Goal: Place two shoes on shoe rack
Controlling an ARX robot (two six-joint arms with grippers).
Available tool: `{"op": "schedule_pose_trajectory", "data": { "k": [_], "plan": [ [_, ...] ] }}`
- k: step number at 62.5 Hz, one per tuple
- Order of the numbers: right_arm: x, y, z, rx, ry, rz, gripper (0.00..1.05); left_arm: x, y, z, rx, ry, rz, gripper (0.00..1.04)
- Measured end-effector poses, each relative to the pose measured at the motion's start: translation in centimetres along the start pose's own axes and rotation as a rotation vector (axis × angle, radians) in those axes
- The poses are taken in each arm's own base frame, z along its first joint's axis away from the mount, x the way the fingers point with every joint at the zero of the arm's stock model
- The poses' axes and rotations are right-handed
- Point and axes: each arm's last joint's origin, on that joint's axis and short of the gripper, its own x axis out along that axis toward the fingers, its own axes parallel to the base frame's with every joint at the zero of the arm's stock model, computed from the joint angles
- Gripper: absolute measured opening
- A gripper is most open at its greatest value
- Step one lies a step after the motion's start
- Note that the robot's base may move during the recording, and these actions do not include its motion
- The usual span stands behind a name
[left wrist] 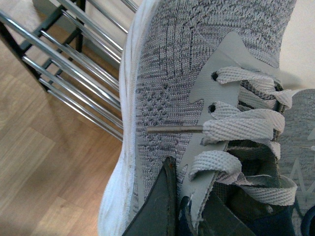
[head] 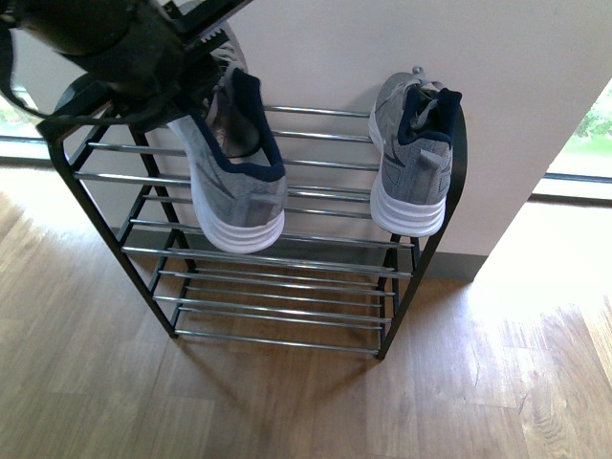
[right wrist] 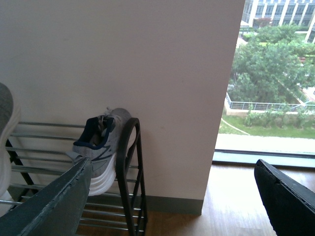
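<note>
Closest to the lens, black left arm [head: 105, 48] across the upper left corner of the front view. Behind it, white wall [head: 516, 86] and wood floor [head: 287, 411], with window [right wrist: 275, 73] onto trees at the right. Against the wall, shoe rack [head: 277, 277], black side frames, tiers of silver bars. Over the left end of the top tier, held sneaker [head: 234, 163], grey knit, navy collar, white sole, heel toward the camera; contact with the bars impossible to tell. On the same tier just beside the right frame, second sneaker [head: 411, 158], toe to the wall. Beside the laces [left wrist: 241, 128], left jaws closed on the held sneaker, one dark finger [left wrist: 160, 201] pressed to the knit. Spread wide and gripping nothing, right jaws.
</note>
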Motion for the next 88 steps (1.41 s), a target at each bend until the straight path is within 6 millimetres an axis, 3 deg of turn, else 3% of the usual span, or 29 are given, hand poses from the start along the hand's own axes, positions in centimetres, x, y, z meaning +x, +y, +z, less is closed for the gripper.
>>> {"op": "schedule_pose_trajectory", "data": {
  "k": [19,35,51,71,88],
  "plan": [
    [0.0,0.0,0.0,0.000,0.000,0.000,0.96,6.4,-6.7,-2.2,0.112,0.187,-0.096,0.01],
    [0.0,0.0,0.0,0.000,0.000,0.000,0.96,9.4,-9.7,-2.2,0.296,0.210,-0.135,0.01],
    [0.0,0.0,0.0,0.000,0.000,0.000,0.96,11.1,-9.5,-2.4,0.340,0.203,-0.099,0.01],
    [0.0,0.0,0.0,0.000,0.000,0.000,0.96,11.5,-8.4,-1.9,0.276,0.209,-0.003,0.01],
    [0.0,0.0,0.0,0.000,0.000,0.000,0.96,12.4,-8.2,-2.5,0.323,0.231,0.009,0.01]
  ]
}}
